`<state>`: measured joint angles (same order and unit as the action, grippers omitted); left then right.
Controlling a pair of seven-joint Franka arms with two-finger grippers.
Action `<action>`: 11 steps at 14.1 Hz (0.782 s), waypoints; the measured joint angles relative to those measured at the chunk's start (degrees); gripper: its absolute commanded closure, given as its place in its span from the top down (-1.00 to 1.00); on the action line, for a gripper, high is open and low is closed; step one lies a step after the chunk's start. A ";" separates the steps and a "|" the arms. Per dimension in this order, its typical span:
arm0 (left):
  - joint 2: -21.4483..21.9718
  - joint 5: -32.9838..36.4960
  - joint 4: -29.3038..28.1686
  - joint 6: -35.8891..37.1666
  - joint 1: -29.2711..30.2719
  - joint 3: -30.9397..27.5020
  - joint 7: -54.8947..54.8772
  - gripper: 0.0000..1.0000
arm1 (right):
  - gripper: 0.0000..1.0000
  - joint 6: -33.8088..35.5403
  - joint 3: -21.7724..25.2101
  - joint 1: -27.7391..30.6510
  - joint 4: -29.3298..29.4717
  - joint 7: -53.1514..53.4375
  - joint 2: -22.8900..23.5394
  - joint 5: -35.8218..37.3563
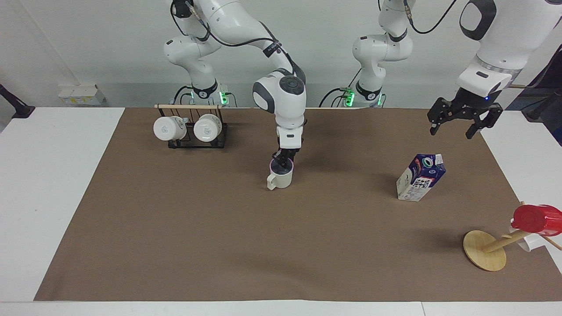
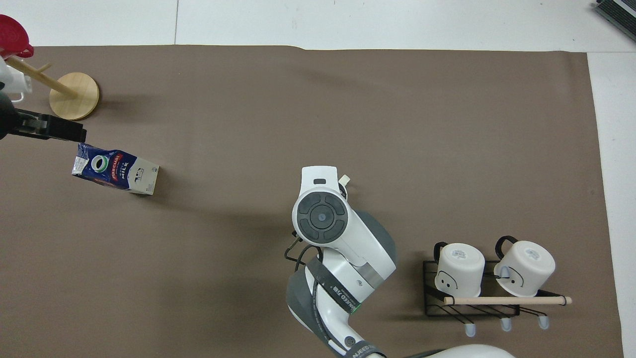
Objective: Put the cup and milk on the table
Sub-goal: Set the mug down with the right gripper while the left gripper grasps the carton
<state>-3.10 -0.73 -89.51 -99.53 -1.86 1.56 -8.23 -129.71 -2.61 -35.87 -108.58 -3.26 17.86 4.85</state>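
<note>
The cream-beige cup [image 1: 280, 176] is upright in the middle of the brown sheet of the table [image 1: 210, 245], at or just above its surface. My right gripper [image 1: 283, 161] comes straight down and is opening at the cup's rim. In the overhead view the right arm hides the cup except its handle [image 2: 344, 180]. The milk [image 1: 420, 177] stands upright on the sheet toward the left arm's end; it also shows in the overhead view [image 2: 115, 168]. My left gripper [image 1: 457, 126] is open and empty in the air above the sheet, beside the milk and apart from it.
A black wire rack [image 1: 191, 139] with two white mugs [image 2: 489, 271] stands near the robots toward the right arm's end. A wooden mug tree [image 1: 484, 251] holding a red cup [image 1: 536, 219] stands at the table edge toward the left arm's end.
</note>
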 measured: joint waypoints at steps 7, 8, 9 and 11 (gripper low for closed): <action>-2.99 0.00 -8.55 -11.09 2.27 -0.45 -2.87 1.00 | 1.00 7.56 0.25 1.36 1.32 0.56 -8.18 -5.07; -3.09 0.00 -9.90 -11.86 2.27 -0.38 -2.88 1.00 | 1.00 9.40 0.28 2.18 1.32 0.62 -10.11 -5.68; -3.11 0.00 -11.12 -12.44 2.27 -0.26 -2.88 1.00 | 1.00 11.02 0.31 3.14 1.32 0.97 -11.81 -5.91; -3.13 0.00 -12.98 -13.11 2.27 -0.10 -2.88 1.00 | 1.00 14.14 0.45 5.21 1.29 2.93 -14.51 -5.93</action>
<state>-6.23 -0.73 -102.49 -112.64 0.40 1.46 -11.11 -115.58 -2.17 -30.65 -107.29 -0.33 3.35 -1.08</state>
